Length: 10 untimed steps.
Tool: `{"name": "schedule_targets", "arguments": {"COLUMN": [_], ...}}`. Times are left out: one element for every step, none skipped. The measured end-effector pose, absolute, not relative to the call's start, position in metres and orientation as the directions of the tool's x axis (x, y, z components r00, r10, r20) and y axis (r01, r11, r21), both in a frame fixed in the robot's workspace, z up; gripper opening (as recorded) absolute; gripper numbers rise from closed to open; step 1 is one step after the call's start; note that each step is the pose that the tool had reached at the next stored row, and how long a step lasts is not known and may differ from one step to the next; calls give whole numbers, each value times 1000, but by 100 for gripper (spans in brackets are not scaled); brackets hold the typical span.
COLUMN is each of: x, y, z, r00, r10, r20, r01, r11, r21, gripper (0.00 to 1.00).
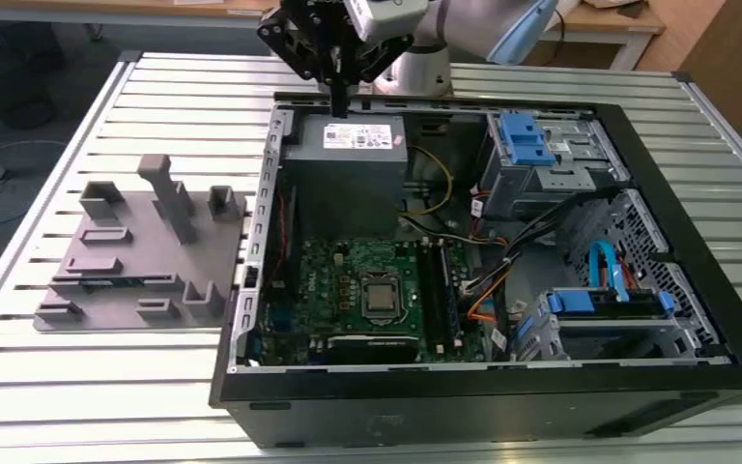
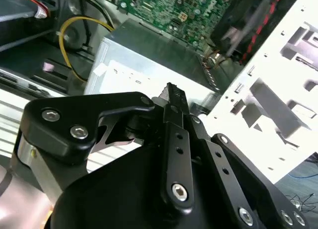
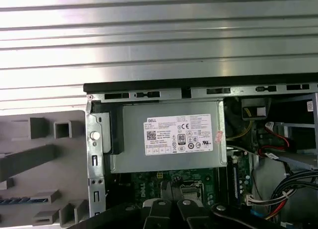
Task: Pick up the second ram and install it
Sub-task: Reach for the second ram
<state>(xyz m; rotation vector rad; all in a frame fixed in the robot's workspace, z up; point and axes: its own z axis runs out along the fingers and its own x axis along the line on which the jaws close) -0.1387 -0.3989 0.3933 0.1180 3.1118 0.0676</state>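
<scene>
Exterior view shows the tool [image 1: 340,108] hanging over the power supply [image 1: 345,164] at the far end of the computer case [image 1: 474,401]. Its fingers are drawn narrow, tips together, with nothing seen between them. The second ram [image 1: 113,281] lies outside the case, seated on edge in the grey tray [image 1: 88,242] on the bench [image 1: 88,387], beside the case's side wall on the exterior view's left. Its long axis points toward that wall, not along it. From the tool, I judge it lies out over that wall and toward the case's near end, well apart.

printed white label [image 3: 179,134], on power supply [image 3: 169,162]
</scene>
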Motion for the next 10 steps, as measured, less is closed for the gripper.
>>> {"name": "schedule_targets", "arguments": {"x": [-142, -145, -148, -151, -153, -155, -156, -158, -160, -162], "y": [-399, -399, -399, -399, -399, -399, -399, -399, -399, -399], "z": [393, 393, 393, 393, 393, 393, 393, 393, 393, 393], "r00": [-997, -997, -997, -997, -997, -997, -997, -997, -997, -997], "r10": [76, 76, 76, 76, 76, 76, 76, 76, 76, 76], "r20": [-25, -25, -25, -26, -26, -26, -26, -26, -26, -26], "r01": [75, 75, 75, 75, 75, 75, 75, 75, 75, 75], "r11": [996, 996, 996, 996, 996, 996, 996, 996, 996, 996], "r21": [44, 44, 44, 44, 44, 44, 44, 44, 44, 45], "gripper": [11, 11, 11, 11, 11, 11, 11, 11, 11, 11]}}
